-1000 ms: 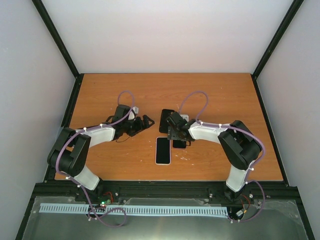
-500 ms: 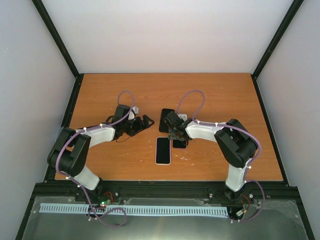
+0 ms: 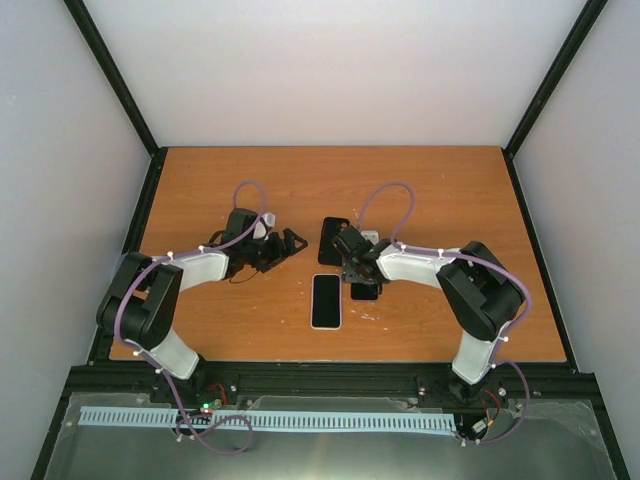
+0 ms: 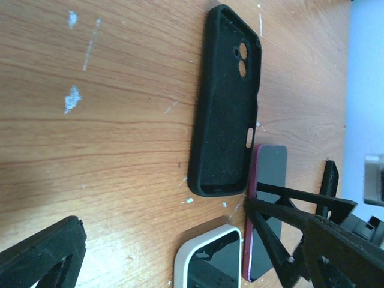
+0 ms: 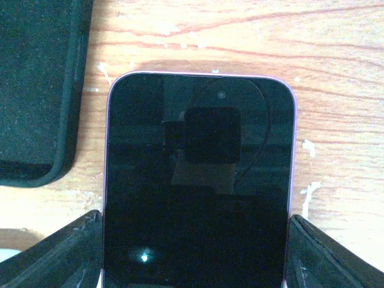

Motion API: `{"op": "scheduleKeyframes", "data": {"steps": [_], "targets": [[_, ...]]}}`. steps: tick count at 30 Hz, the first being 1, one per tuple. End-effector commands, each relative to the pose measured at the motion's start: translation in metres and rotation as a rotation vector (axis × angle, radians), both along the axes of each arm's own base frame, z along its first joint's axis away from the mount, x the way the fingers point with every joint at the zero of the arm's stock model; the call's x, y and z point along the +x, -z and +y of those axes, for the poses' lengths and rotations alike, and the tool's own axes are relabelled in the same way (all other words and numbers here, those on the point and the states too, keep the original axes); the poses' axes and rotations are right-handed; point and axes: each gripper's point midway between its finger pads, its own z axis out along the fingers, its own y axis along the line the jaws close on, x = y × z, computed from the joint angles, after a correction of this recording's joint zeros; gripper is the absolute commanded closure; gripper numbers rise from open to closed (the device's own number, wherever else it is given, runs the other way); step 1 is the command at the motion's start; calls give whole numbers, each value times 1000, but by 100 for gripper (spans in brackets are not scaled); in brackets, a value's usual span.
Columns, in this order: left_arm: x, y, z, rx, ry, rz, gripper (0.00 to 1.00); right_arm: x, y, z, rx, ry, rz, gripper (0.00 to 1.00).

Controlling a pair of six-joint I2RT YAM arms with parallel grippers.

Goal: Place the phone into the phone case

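A black phone case (image 3: pixel 333 238) lies open side up on the wooden table; it also shows in the left wrist view (image 4: pixel 225 102) and at the upper left of the right wrist view (image 5: pixel 36 90). A pink-edged phone (image 3: pixel 363 291) lies screen up just right of the case's near end and fills the right wrist view (image 5: pixel 198 180). My right gripper (image 3: pixel 352 274) has a finger on each long side of the phone, low over the table (image 5: pixel 195 264). My left gripper (image 3: pixel 292 243) is open and empty, left of the case (image 4: pixel 165 240).
A second phone with a white rim (image 3: pixel 326 300) lies screen up near the pink phone, toward the front edge, and shows in the left wrist view (image 4: pixel 210 258). Black frame rails and white walls border the table.
My right gripper and the pink phone have shifted slightly right and toward the front. The left arm has barely moved.
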Motion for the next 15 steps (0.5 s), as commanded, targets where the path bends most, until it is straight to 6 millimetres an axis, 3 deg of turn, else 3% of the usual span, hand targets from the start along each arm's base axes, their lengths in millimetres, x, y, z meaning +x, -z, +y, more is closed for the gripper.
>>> {"op": "scheduleKeyframes", "data": {"steps": [1,8,15], "targets": [[9,-5,2,-35,0,-11,1,7,-25,-1,39,-7,-51,38],[20,-16,6,-43,-16,-33,2,32,-61,32,279,-61,-135,40],[29,-20,7,-51,-28,-39,3,70,-95,69,491,-120,-229,41]]}}
